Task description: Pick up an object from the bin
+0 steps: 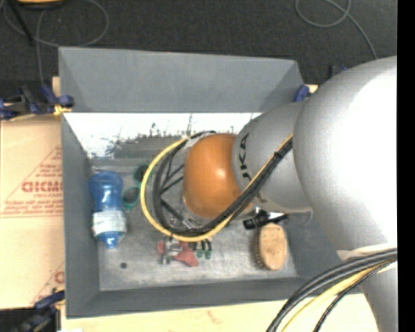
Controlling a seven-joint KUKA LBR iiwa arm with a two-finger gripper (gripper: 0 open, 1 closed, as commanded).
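My gripper (180,229) hangs low over the middle of the bin floor, mostly hidden under the arm's orange cover and cable loop. Directly below it, toward the front wall, lies a small red thing (185,256) with green bits (205,251) beside it. What is touching what there is hidden. A wooden oval brush (271,246) lies on the floor just right of the gripper. A blue plastic bottle (107,207) with a white label lies lengthwise along the left wall.
A small dark green thing (132,196) sits between the bottle and the cable loop. The big grey arm covers the bin's right side and back right corner. Bare floor shows at the front left, near a small dark spot (123,265).
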